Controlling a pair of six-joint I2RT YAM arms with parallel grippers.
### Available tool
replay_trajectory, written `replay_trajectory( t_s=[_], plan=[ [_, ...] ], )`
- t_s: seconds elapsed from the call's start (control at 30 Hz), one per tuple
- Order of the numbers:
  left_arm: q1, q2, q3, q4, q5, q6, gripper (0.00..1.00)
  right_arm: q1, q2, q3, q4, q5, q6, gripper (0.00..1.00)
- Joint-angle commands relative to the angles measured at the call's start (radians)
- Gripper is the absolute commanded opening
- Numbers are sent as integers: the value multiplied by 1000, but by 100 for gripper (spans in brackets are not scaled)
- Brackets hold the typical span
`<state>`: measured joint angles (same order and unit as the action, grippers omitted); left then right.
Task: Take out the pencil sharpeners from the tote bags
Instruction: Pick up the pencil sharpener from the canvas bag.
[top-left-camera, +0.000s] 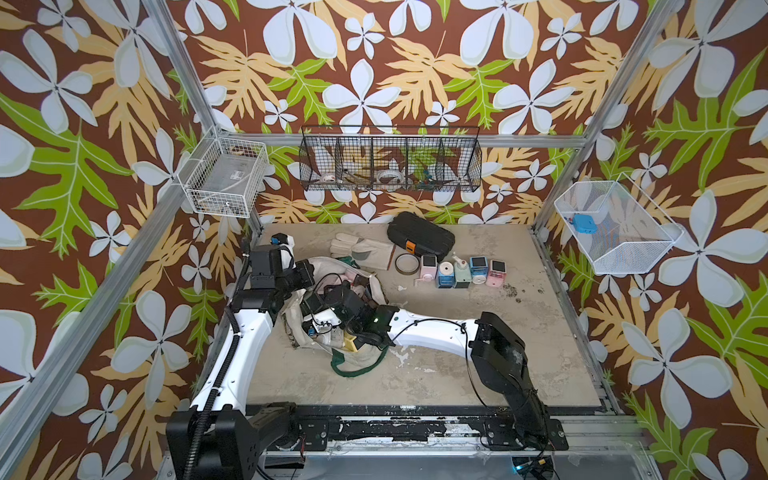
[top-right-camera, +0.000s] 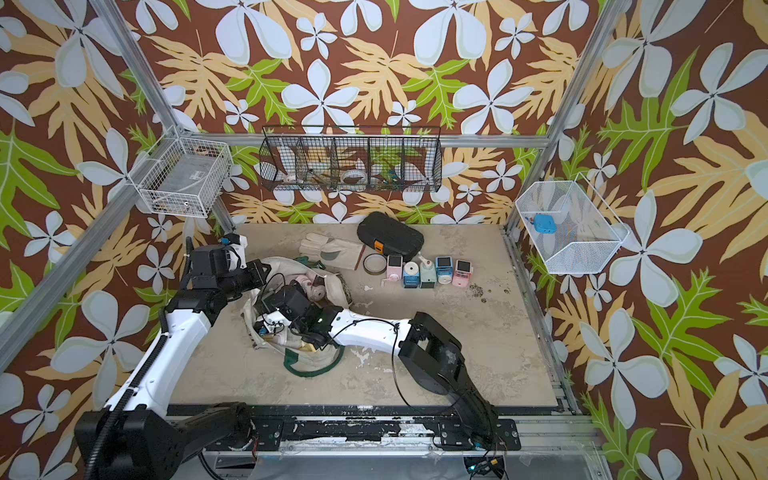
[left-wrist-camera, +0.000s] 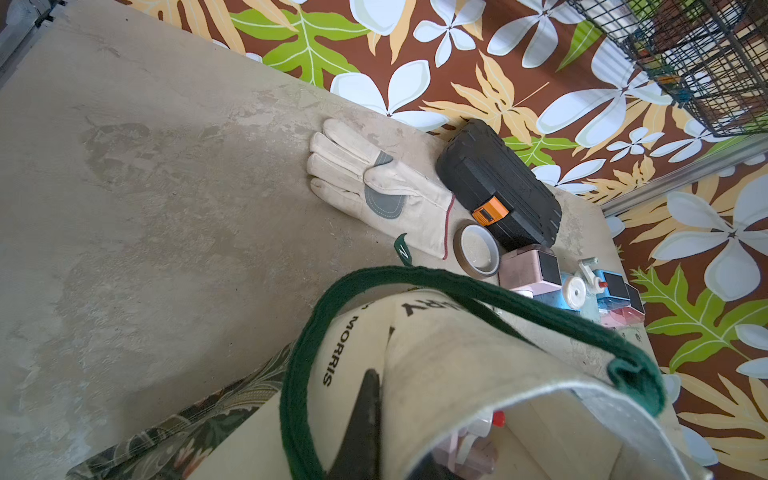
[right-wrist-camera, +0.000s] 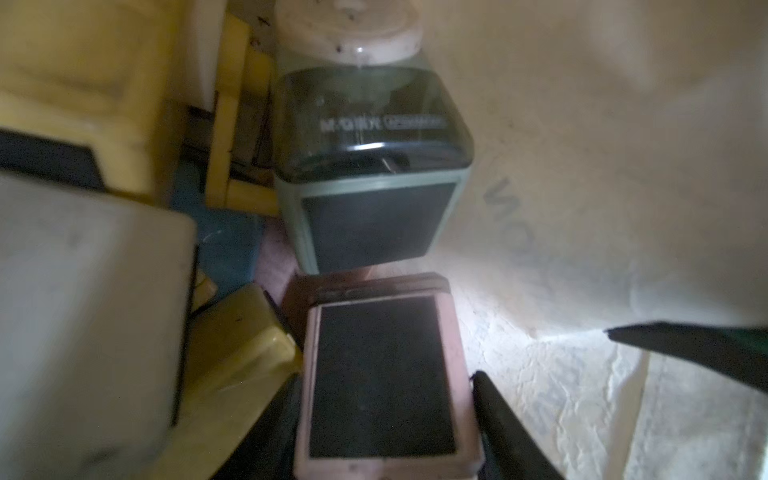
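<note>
The pink sharpener (right-wrist-camera: 380, 357) lies deep inside the tote bag (left-wrist-camera: 457, 374), dark window facing up. The right gripper (right-wrist-camera: 384, 399) straddles it, one dark finger close against each long flank, though I can't tell from here whether they are squeezing or only bracketing it. It looks like a light, rigid plastic box, smooth-sided and probably a little slippery. Those flat parallel flanks seem the proper place to take it, clear of the glossy window. A mint sharpener (right-wrist-camera: 365, 187) sits just beyond its end, nearly touching. Yellow sharpeners (right-wrist-camera: 245, 345) and a white sharpener (right-wrist-camera: 83, 316) crowd one side, so a straight lift would likely avoid dragging the neighbours. The canvas is soft and slumps. The left gripper (left-wrist-camera: 370, 395) is pinched tight on the bag's rim beside the green handle, holding the mouth up. Out on the table (top-left-camera: 478, 374), a row of five sharpeners (top-left-camera: 462, 271) stands next to the tape roll (top-left-camera: 406, 263), near the glove (top-left-camera: 361, 249) and black case (top-left-camera: 419, 237).
</note>
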<state>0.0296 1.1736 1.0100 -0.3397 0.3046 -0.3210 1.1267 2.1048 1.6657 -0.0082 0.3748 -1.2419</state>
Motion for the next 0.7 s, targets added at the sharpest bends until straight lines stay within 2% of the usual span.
replay_trajectory(
  t_s=[0.0, 0.67],
  plan=[
    [1, -11, 6, 77, 42, -33, 0, 2, -38, -32, -23, -62, 88, 43],
    [0, -9, 5, 77, 42, -33, 0, -86, -339, -320, 141, -280, 431, 41]
  ],
)
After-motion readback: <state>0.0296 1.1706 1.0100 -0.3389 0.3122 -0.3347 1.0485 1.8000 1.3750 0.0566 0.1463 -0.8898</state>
